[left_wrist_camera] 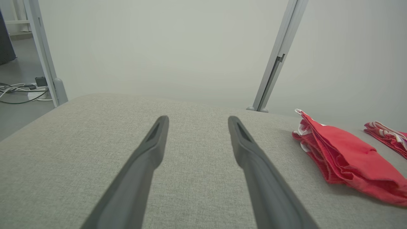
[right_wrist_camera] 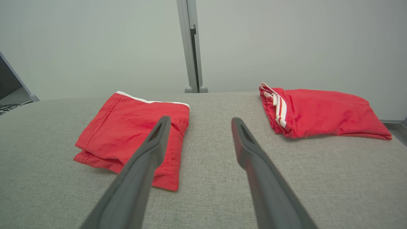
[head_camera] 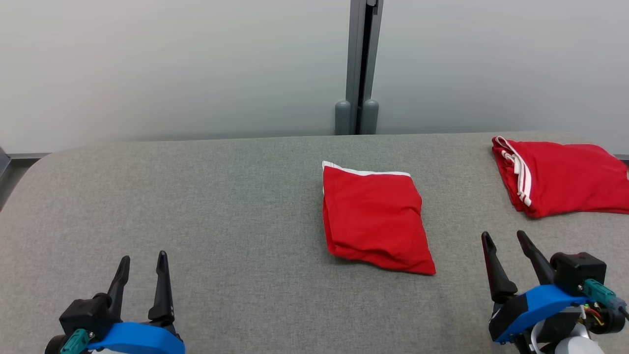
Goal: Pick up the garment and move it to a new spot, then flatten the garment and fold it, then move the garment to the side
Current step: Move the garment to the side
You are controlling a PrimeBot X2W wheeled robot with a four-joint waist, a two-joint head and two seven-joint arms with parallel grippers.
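Grey table [head_camera: 196, 221], folded garment [head_camera: 376, 221], floor cables [left_wrist_camera: 19, 90].

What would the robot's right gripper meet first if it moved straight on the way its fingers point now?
Probably the pale wall panel behind the table, above the gap between the middle red garment and the red garment at the right; the right gripper looks aimed between them, though depth is unclear.

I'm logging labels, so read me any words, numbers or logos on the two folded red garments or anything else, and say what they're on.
No readable text anywhere.
The middle red garment shows plain cloth with a white edge, and the right red garment shows white stripes. Nothing is printed on the grey surface or the wall post.
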